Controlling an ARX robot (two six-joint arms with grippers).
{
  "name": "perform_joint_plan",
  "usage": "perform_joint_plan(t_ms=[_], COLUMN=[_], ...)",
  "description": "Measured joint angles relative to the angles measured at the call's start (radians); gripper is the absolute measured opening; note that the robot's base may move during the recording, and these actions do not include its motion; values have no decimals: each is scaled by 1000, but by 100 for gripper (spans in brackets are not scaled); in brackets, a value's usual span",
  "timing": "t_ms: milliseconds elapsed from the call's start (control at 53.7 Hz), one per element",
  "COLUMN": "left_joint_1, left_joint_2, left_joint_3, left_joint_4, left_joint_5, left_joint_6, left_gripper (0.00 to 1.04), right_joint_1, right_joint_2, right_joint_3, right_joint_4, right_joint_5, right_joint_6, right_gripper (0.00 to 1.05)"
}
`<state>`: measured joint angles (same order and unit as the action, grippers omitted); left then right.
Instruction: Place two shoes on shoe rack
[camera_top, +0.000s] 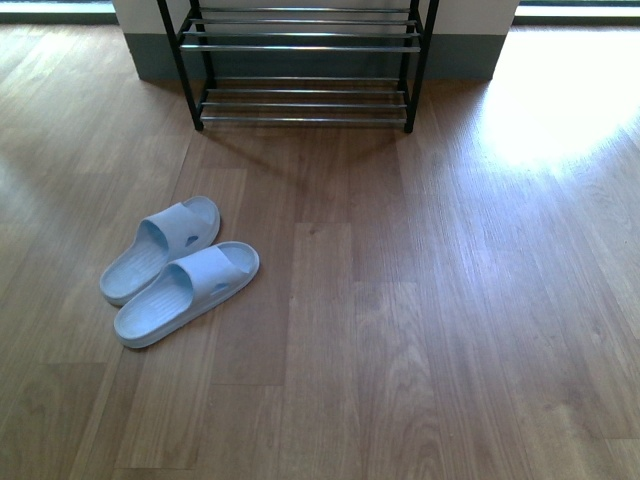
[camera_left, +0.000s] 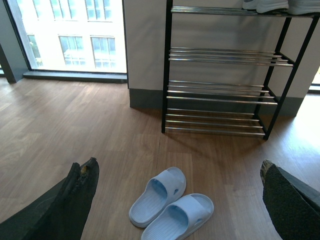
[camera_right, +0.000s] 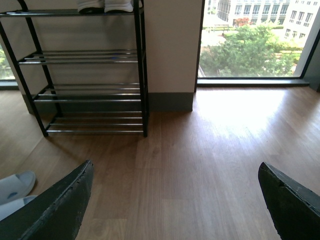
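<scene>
As the shoe rack (camera_top: 300, 47) stands beyond, two blue sandals (camera_top: 185, 285) lie paired.

Daylight enters through the tall glass windows (camera_right: 250, 40), so the room is bright. In the front view a white glare patch on the brown wooden plank floor (camera_top: 330, 330), far right, washes out the grain. The left wrist view's window is overexposed. The black-framed shoe rack with chrome bars (camera_top: 300, 95) throws a soft shadow towards the camera. Focus is sharp overall.
</scene>
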<state>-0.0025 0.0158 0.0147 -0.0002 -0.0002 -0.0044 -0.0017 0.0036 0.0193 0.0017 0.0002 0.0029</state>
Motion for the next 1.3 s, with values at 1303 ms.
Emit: perform_joint_plan(t_ms=[1303], left_joint_1=[0], left_joint_2=[0], left_joint_3=[0], left_joint_4=[0], left_joint_5=[0], left_joint_6=[0], left_gripper=[95], right_joint_1=[438], right_joint_2=[929], right_joint_3=[232], right_joint_4=[354], right_joint_5=[219], right_joint_6=[61], right_gripper=[96])
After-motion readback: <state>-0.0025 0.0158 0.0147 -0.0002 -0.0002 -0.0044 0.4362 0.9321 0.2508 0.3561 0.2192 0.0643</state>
